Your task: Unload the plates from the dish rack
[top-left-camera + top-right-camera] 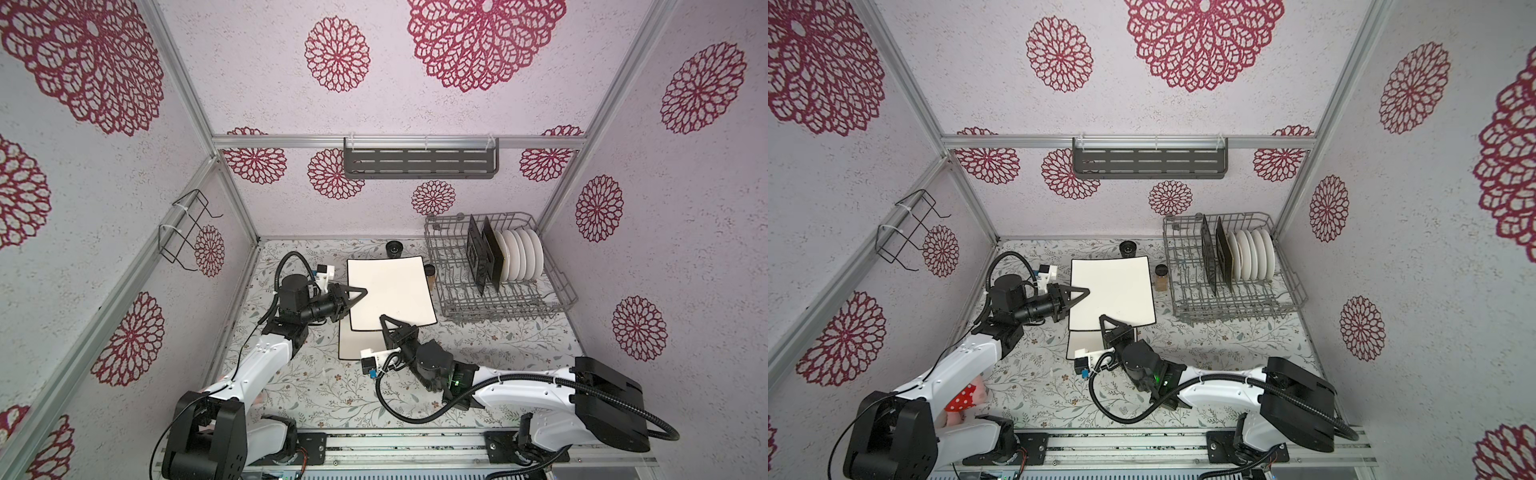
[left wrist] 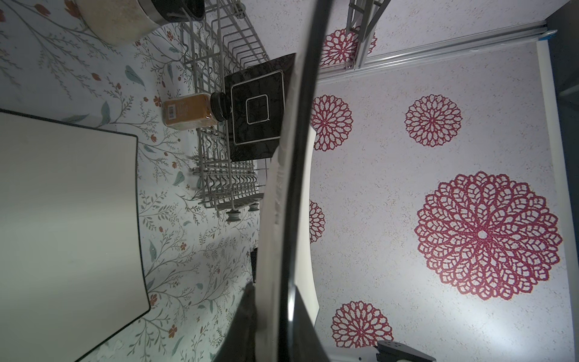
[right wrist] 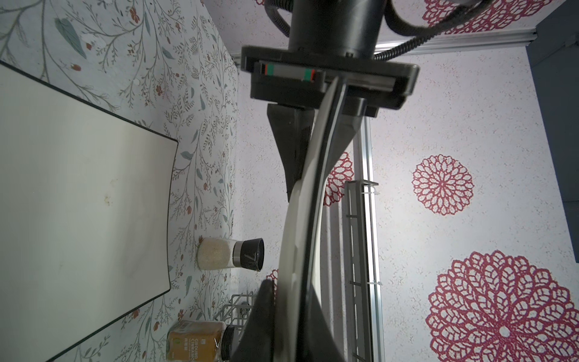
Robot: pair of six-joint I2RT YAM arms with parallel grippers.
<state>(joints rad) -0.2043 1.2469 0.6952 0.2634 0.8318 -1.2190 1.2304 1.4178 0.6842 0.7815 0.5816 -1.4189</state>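
Nearest the robot's base, the right end effector [image 1: 386, 322] is closed on the near edge of a cream plate [image 1: 395, 286], which hangs well to the left of the dish rack [image 1: 457, 308] in both top views. The left end effector [image 1: 360, 293] is clamped on the same plate, on the edge farthest from the rack. With both arms pinching it, this looks like a handover: two grips keep the wide plate from tipping while one arm takes the weight.

Both wrist views show the plate edge-on, raised clear of a second cream plate [image 1: 353, 347] that lies flat on the table [image 1: 478, 349]. I judge the held plate is meant to go on top of it, making a stack. The grips sit on the rim, probably because the plate is too broad to span.

A brown spice jar [image 1: 432, 277] stands just beside the rack's left wall, so lowering needs care on that side. Inside the rack, toward its far right, two black plates [image 1: 478, 254] and a row of white plates [image 1: 524, 255] stand upright between the tines, not yet unloaded.
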